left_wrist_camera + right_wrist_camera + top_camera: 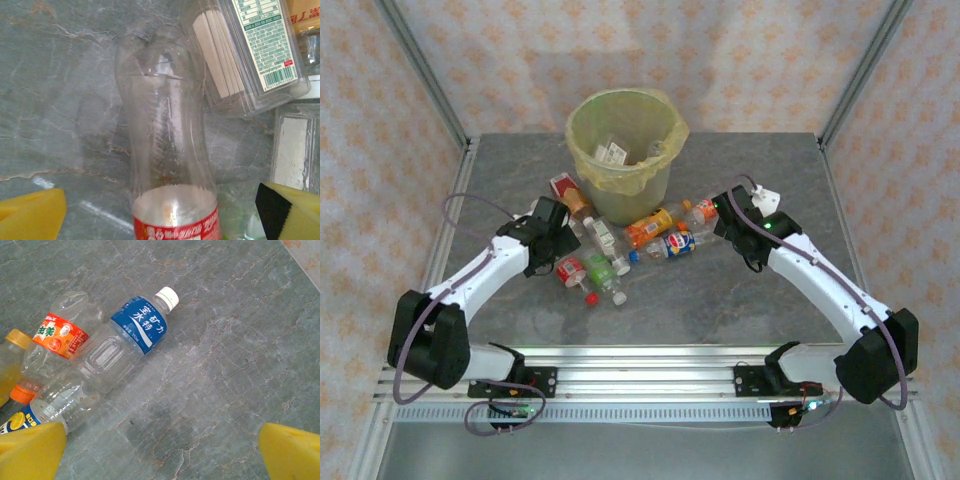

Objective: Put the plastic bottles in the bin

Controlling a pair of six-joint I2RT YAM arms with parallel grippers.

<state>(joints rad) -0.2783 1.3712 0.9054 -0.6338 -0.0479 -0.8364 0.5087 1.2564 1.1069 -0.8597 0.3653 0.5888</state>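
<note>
A few clear bottles (617,152) are seen lying inside the bin (625,185), so the task is judged begun but well short of done. The larger share of the plastic bottles (640,240) is left scattered on the table (720,300), in a loose heap between the two grippers and the bin.

The left gripper (160,217) is held wide open with nothing grasped. A clear red-labelled bottle (167,150) is found directly ahead of it, laid lengthwise in line with the gap between the fingers, label end nearest. This bottle is judged to be the next one taken. Ahead and to the right, a square-sided bottle (250,55) with a white and green label is laid close against it; whether the two touch cannot be told. It could be knocked aside when the fingers are closed.

The right gripper (162,452) is likewise spread open and empty, over bare table. A blue-labelled bottle (125,340) with a white cap is seen ahead and to its left, pressed against an orange-labelled bottle (57,335) further left. More bottles are crowded at the far left, so a clean single grasp there may be hindered.

The bin is placed ahead of both grippers, beyond the heap.
</note>
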